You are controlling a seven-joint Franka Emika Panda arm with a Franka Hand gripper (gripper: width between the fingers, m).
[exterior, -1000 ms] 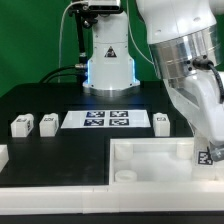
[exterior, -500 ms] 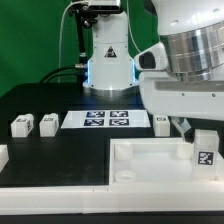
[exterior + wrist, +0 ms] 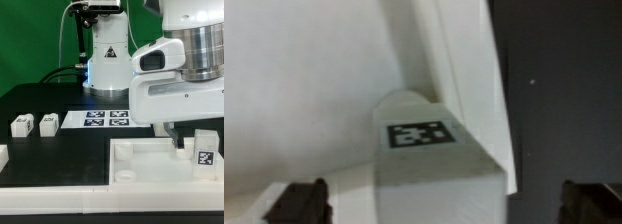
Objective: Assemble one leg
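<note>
One leg [image 3: 206, 150] stands upright in the corner of the big white panel [image 3: 140, 160] at the exterior view's right, tag facing the camera. I see my claw [image 3: 441, 205] open above it, both fingers [image 3: 299, 200] spread wide and clear of the leg [image 3: 429, 150]. Three more blocks [image 3: 21, 125] sit on the black desk [image 3: 55, 150] near the marker board [image 3: 105, 119].

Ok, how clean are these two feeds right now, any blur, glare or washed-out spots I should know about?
Exterior view: sharp on the marker board and the loose legs at its left; the arm's white housing fills the exterior view's right, and white parts wash together against the panel. Wrist view: soft overall, the leg and its tag slightly blurred, the fingertips dark and out of focus at the edge.
</note>
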